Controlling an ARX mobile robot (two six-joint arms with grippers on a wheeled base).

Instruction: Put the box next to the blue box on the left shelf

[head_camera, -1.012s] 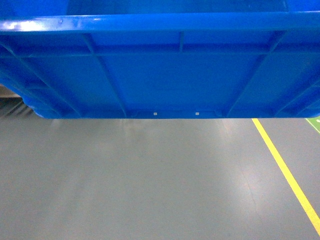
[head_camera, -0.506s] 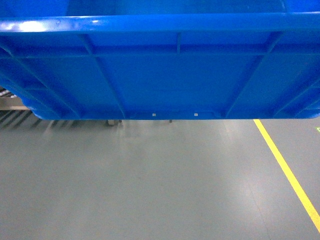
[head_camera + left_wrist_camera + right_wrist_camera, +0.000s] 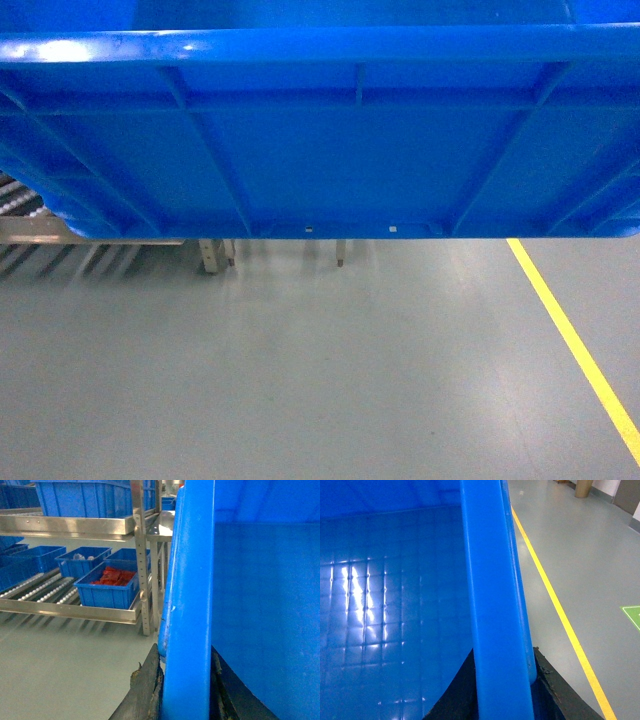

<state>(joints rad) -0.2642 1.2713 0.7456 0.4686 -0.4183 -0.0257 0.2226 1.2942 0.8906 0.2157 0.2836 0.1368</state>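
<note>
Head view, near to far: bare grey floor fills the lower frame, a yellow floor line (image 3: pixel 570 335) running toward 5 o'clock. Above it, from 9 to 3 o'clock, hangs the large bright blue ribbed plastic crate (image 3: pixel 330 150), clear of the ground and carried by both arms at opposite walls, presumably to keep it level in transit. Beyond its lower left corner, at 9 o'clock, a slice of the low roller-bed rack with white rollers (image 3: pixel 25 205) and two thin grey legs (image 3: pixel 215 255) appear.

Left wrist view: the left gripper (image 3: pixel 185 685) clamps the crate's thick rim, one dark finger on each face. At 10 o'clock the rack carries a small blue bin holding red items (image 3: pixel 111 586), likely the neighbour sought.

Right wrist view: the right gripper (image 3: pixel 505 690) likewise pinches the opposite rim.
</note>
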